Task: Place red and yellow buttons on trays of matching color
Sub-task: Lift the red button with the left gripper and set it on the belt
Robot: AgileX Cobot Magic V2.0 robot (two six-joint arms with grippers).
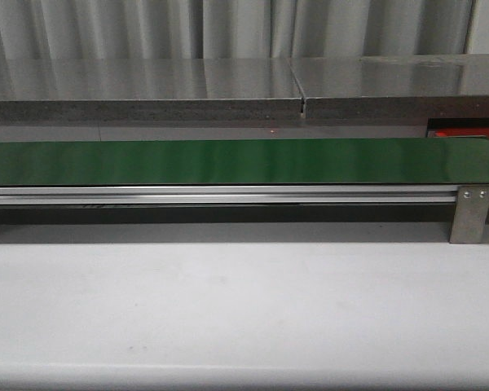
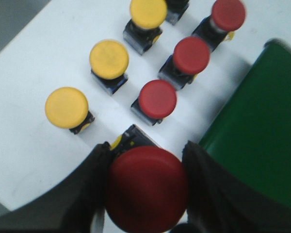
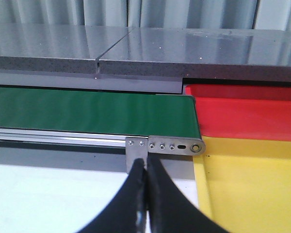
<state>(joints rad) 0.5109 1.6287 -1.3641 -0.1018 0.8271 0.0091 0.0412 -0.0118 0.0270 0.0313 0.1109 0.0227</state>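
A red button [image 2: 146, 188] fills the bottom centre of the left wrist view, its round cap sitting between the two black fingers of the left gripper [image 2: 145, 187], which press against its sides so that the gripper is closed on it; the button's dark base with a yellow edge shows just above the cap. Beyond it, on the white table [image 2: 34, 160], stand the other buttons: three more red ones in a diagonal line from centre to upper right [image 2: 157, 99] [image 2: 191, 55] [image 2: 228, 14], and three yellow buttons in a parallel line from the left edge toward the top [image 2: 66, 107] [image 2: 109, 59] [image 2: 148, 12]. One further dark base shows at the top edge, its cap out of frame. The green conveyor belt [image 2: 262, 141] occupies the right side of that frame. In the right wrist view the right gripper [image 3: 147, 194] sits at the bottom centre with its black fingers pressed together and nothing between them. Past it, the belt [image 3: 87, 114] runs across the left and middle on a silver rail, ending at the red tray [image 3: 247, 116] in the right of the frame, with the yellow tray [image 3: 252, 184] touching it below. The front view shows only the belt [image 1: 228, 161] across the middle, the white table in the lower half, and a corner of the red tray [image 1: 469, 134] at the right edge.
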